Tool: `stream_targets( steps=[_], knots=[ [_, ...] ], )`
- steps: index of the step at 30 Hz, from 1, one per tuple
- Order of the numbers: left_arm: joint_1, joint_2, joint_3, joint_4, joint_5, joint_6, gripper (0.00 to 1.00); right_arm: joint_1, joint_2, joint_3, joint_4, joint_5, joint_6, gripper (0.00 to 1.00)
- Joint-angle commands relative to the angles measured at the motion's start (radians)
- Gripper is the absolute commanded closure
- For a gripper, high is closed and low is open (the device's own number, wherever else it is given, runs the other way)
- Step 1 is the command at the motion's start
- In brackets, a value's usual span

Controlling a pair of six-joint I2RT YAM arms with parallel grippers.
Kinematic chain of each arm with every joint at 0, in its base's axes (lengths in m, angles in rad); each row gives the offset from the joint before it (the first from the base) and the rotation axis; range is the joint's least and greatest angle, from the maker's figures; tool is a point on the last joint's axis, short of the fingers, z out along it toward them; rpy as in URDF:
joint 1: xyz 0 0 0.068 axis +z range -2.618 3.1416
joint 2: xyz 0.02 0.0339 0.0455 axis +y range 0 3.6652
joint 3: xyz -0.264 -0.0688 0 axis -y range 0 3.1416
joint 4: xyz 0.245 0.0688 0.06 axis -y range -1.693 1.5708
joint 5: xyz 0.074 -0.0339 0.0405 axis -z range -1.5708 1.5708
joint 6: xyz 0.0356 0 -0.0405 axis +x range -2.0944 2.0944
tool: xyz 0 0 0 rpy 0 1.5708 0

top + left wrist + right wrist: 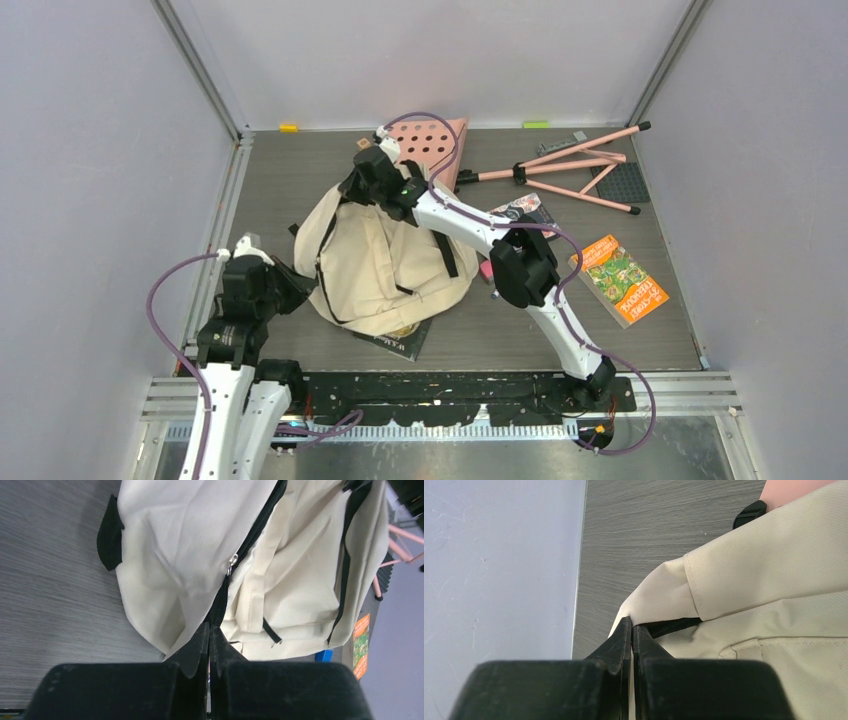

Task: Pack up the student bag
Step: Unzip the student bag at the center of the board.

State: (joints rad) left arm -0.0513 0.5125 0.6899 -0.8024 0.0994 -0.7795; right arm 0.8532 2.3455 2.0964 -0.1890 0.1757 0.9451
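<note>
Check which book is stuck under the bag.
The black book, poking out from under the student bag's near edge. The orange booklet lies clear at right; the patterned book sits beside the bag.

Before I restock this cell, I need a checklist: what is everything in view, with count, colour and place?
cream fabric backpack with black straps: one, cream, table centre.
black book: one, black, under the backpack's near edge.
pink perforated flat board: one, pink, behind the backpack.
pink folding tripod stand: one, pink, far right.
black grid mat: one, black, by the stand.
orange illustrated booklet: one, orange and green, right side.
printed leaflet: one, red, black and white, partly hidden, right of the backpack.
small yellow piece: one, yellow, back wall, left.
small green piece: one, green, back wall, right.
left gripper: one, black, shut on the backpack's zipper end.
right gripper: one, black, shut on the backpack's far edge.
</note>
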Motion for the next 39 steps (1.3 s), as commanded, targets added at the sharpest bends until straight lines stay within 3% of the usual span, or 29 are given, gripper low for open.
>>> stream_targets(
  steps=[1,15,16,19,21,25,31,39],
  knots=[
    [0.000,-0.049,-0.044,-0.037,0.096,0.019,1.00,-0.046,-0.068,0.053,0.051,0.149,-0.028,0.99],
    [-0.001,-0.037,-0.065,-0.082,0.164,0.015,1.00,-0.050,-0.038,0.120,0.033,0.193,-0.075,0.99],
    [-0.002,-0.036,-0.064,-0.077,0.163,0.016,1.00,-0.051,-0.040,0.119,0.030,0.168,-0.088,0.94],
    [-0.001,-0.031,-0.051,-0.063,0.131,0.018,1.00,-0.048,-0.087,0.061,0.045,0.117,-0.127,0.62],
    [-0.001,-0.022,-0.037,-0.062,0.105,0.022,1.00,-0.045,-0.138,-0.046,0.068,0.077,-0.179,0.48],
    [-0.002,0.008,-0.031,-0.038,0.082,0.020,1.00,-0.026,-0.242,-0.199,0.090,-0.025,-0.267,0.30],
    [-0.001,0.027,-0.048,-0.015,0.063,0.008,1.00,0.058,-0.354,-0.349,0.045,-0.135,-0.415,0.23],
    [-0.001,-0.018,-0.076,-0.025,0.034,-0.001,1.00,0.186,-0.295,-0.310,-0.017,-0.274,-0.470,0.22]
  ],
)
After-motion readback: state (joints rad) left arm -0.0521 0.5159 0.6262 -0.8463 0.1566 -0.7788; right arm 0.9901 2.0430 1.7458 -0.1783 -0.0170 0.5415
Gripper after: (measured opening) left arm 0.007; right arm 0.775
